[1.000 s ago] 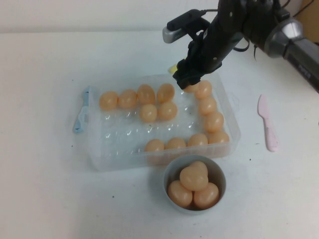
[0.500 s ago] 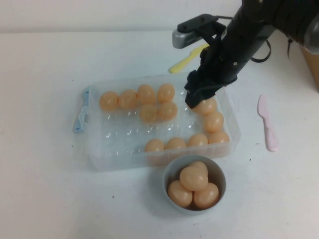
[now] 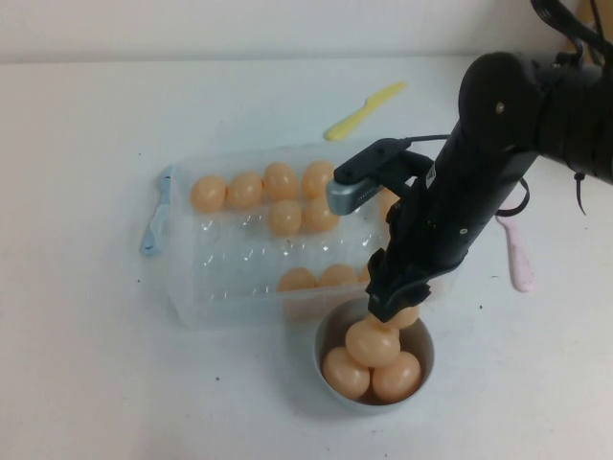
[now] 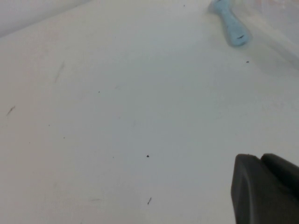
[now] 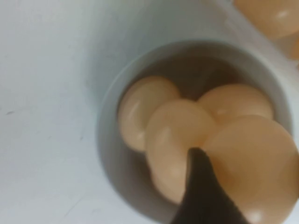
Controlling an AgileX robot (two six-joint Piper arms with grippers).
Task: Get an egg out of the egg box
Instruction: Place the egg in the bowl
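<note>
Right pincer (image 3: 396, 309) grips the egg (image 3: 403, 315) above the bowl (image 3: 422, 347); left pincer (image 4: 266, 189) hangs over bare bench (image 4: 117, 116), its state unclear.

A small round grey-blue bowl (image 3: 330, 337) stands on the white table (image 3: 86, 364) just in front of the clear tray, with several peach-orange eggs piled inside it. A yellow spatula (image 3: 365, 110) lies behind the tray. A pink spatula (image 3: 518, 257) lies to the tray's right, partly hidden.

White tabletop (image 3: 86, 383), pale wall (image 3: 192, 29) perhaps, even light
</note>
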